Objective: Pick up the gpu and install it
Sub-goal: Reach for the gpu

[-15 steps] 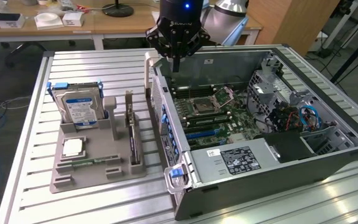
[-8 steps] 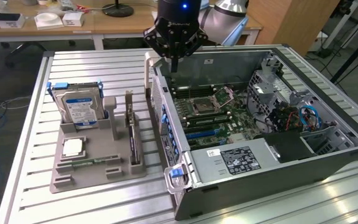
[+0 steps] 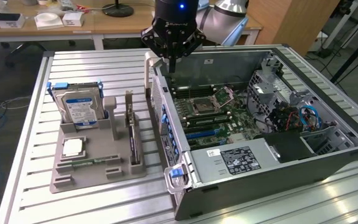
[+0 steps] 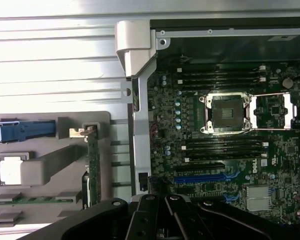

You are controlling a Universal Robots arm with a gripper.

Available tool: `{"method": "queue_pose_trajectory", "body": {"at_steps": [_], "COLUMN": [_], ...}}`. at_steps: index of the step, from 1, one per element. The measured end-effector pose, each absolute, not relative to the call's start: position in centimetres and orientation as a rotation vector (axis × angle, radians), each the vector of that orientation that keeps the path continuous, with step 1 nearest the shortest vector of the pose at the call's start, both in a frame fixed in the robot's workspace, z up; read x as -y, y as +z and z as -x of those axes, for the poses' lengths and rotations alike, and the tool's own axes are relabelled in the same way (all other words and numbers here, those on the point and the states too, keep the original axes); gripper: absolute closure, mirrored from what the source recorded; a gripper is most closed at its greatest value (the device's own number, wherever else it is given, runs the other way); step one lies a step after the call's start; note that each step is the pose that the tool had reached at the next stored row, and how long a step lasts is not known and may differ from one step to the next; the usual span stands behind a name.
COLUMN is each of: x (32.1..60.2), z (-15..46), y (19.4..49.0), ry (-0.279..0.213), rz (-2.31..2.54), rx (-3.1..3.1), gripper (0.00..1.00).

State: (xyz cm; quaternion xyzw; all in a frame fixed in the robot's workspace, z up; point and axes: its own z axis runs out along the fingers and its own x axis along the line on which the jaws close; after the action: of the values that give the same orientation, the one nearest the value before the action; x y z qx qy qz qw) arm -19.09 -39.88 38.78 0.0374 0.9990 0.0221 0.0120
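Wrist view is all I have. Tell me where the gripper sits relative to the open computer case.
Observer: The gripper hangs above the far corner of the case, on the exterior view's left, fingers shut and holding nothing.
Operator: Give me the gpu's posture.
Observer: The gpu stands on its long edge in the grey holder, in the slot nearest the case, with nothing touching it.
Operator: Report what stands beside it.
Observer: A hard drive stands upright in the holder, its blue-white label facing the camera.
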Motion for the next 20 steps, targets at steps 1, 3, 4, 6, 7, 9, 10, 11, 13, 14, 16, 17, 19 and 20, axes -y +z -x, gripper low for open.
{"method": "queue_pose_trajectory", "body": {"at_steps": [1, 3, 4, 6, 7, 9, 10, 11, 13, 14, 16, 17, 19, 20], "x": [39.9, 39.9, 39.9, 39.9, 39.9, 39.9, 39.9, 39.9, 39.9, 39.9, 39.9, 39.9, 39.9, 39.9], "z": [19.1, 19.2, 19.3, 19.4, 19.4, 19.5, 19.6, 19.7, 19.8, 19.8, 20.0, 20.0, 20.1, 20.2], "y": [38.8, 38.8, 38.8, 38.8, 38.8, 38.7, 38.7, 38.7, 38.7, 38.7, 38.7, 38.7, 38.7, 38.7], "ry": [0.069, 0.069, 0.069, 0.069, 0.069, 0.069, 0.069, 0.069, 0.069, 0.069, 0.069, 0.069, 0.069, 0.069], "rz": [-0.117, -0.117, -0.117, -0.117, -0.117, -0.117, -0.117, -0.117, -0.117, -0.117, -0.117, -0.117, -0.117, -0.117], "rx": [-3.115, -3.115, -3.115, -3.115, -3.115, -3.115, -3.115, -3.115, -3.115, -3.115, -3.115, -3.115, -3.115, -3.115], "gripper": [0.89, 0.89, 0.89, 0.89, 0.89, 0.89, 0.89, 0.89, 0.89, 0.89, 0.89, 0.89, 0.89, 0.89]}}
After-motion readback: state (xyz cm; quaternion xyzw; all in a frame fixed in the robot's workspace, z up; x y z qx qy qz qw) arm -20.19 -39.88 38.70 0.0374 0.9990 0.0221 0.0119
